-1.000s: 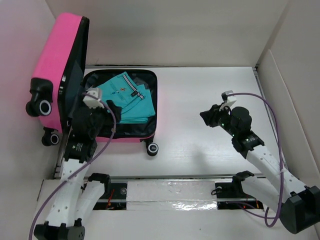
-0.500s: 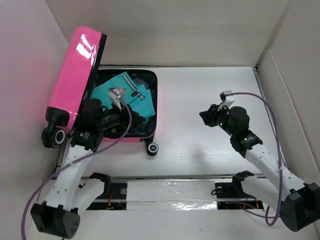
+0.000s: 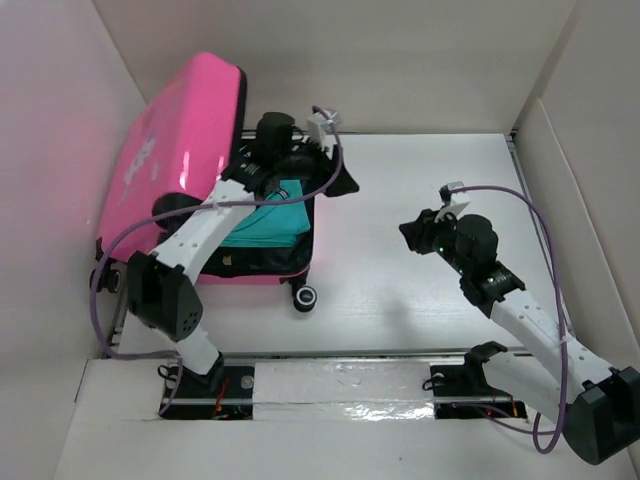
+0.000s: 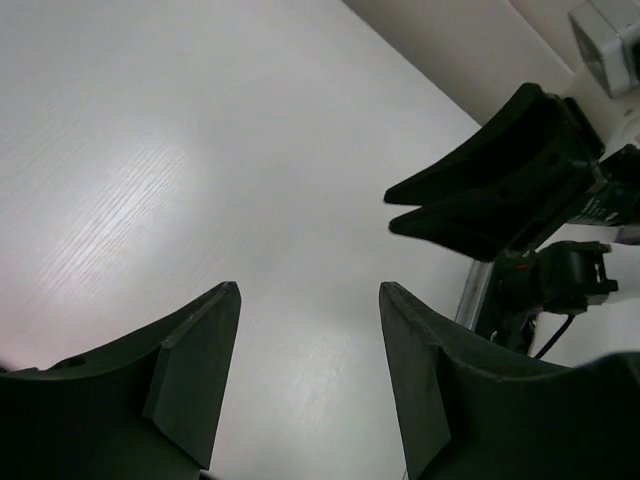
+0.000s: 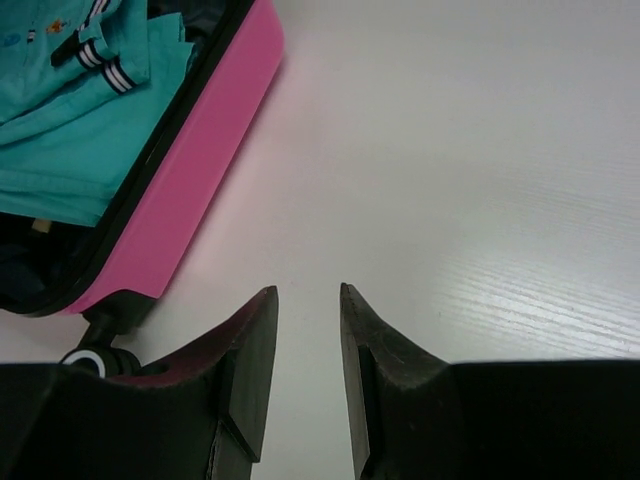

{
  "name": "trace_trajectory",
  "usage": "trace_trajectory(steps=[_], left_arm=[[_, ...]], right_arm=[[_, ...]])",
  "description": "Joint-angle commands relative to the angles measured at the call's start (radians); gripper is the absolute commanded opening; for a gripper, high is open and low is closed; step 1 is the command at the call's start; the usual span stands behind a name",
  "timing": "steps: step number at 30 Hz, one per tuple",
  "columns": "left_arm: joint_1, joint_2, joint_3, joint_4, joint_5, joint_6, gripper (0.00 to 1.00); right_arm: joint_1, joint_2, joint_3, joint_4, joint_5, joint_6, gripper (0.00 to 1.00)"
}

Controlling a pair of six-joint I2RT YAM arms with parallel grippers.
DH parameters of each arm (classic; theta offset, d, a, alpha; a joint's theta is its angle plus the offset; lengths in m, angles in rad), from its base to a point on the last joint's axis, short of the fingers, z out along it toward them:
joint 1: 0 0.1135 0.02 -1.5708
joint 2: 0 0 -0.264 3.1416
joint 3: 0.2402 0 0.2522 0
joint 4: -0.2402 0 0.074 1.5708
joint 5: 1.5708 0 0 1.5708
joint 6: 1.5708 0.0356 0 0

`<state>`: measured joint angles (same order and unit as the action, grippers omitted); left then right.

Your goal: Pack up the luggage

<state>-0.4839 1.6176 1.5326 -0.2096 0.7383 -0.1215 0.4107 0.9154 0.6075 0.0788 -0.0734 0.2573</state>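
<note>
While the suitcase (image 3: 250, 278) sits far left on the table, lid (image 3: 180, 130) tilted over the teal clothes (image 3: 265, 222), closing seems in hand: left claw (image 4: 308, 300) wide, right claw (image 5: 308, 292) narrow, both empty; next, press the lid down

White table (image 3: 420, 170) — folded teal clothes (image 3: 275, 220), striped trim

Robot lab, white table (image 3: 400, 200) walled by plain white panels (image 3: 400, 60), purple cables (image 3: 520, 196), taped mounting rail (image 3: 340, 385) at near edge

The luggage (image 3: 170, 130) shell is glossy pink hard plastic; teal garment (image 3: 268, 224), soft cloth; counter (image 3: 420, 170), white, matt, fine wood grain.
</note>
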Motion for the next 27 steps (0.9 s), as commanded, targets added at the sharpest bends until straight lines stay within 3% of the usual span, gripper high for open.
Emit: trace_trajectory(steps=[1, 7, 10, 12, 14, 16, 18, 19, 22, 23, 26, 27], left_arm=[[-0.077, 0.065, 0.159, 0.022, 0.07, -0.029, 0.56], [-0.14, 0.359, 0.695, -0.145, 0.162, -0.088, 0.56], [-0.14, 0.393, 0.817, -0.059, 0.193, -0.202, 0.56], [-0.107, 0.351, 0.819, -0.01, 0.165, -0.242, 0.54], [-0.059, 0.285, 0.764, -0.014, 0.095, -0.274, 0.52], [0.055, 0.148, 0.604, -0.028, -0.112, -0.297, 0.52], [0.17, 0.003, 0.388, -0.027, -0.273, -0.361, 0.51], [0.32, -0.036, 0.323, -0.019, -0.296, -0.386, 0.5], [0.551, -0.163, 0.088, -0.021, -0.398, -0.445, 0.48], [0.68, -0.191, 0.037, -0.022, -0.431, -0.448, 0.48], [0.787, -0.252, -0.083, -0.052, -0.577, -0.409, 0.47], [0.788, -0.254, -0.08, -0.079, -0.788, -0.388, 0.47]], right_arm=[[0.011, -0.047, 0.035, 0.038, 0.063, -0.01, 0.37], [0.011, -0.108, 0.006, 0.055, 0.124, 0.005, 0.34], [0.011, -0.125, 0.0, 0.055, 0.135, 0.008, 0.29], [0.011, -0.122, 0.0, 0.058, 0.127, -0.001, 0.18], [0.011, -0.099, 0.008, 0.061, 0.084, -0.01, 0.04], [0.023, -0.063, 0.021, 0.058, 0.014, -0.03, 0.0], [0.042, -0.04, 0.035, 0.062, -0.009, -0.046, 0.0], [0.069, -0.032, 0.043, 0.059, -0.011, -0.053, 0.0], [0.112, -0.016, 0.055, 0.058, 0.02, -0.067, 0.01], [0.132, -0.015, 0.057, 0.056, 0.035, -0.069, 0.02], [0.154, -0.012, 0.064, 0.053, 0.035, -0.076, 0.04], [0.154, -0.003, 0.07, 0.05, 0.031, -0.082, 0.04]])
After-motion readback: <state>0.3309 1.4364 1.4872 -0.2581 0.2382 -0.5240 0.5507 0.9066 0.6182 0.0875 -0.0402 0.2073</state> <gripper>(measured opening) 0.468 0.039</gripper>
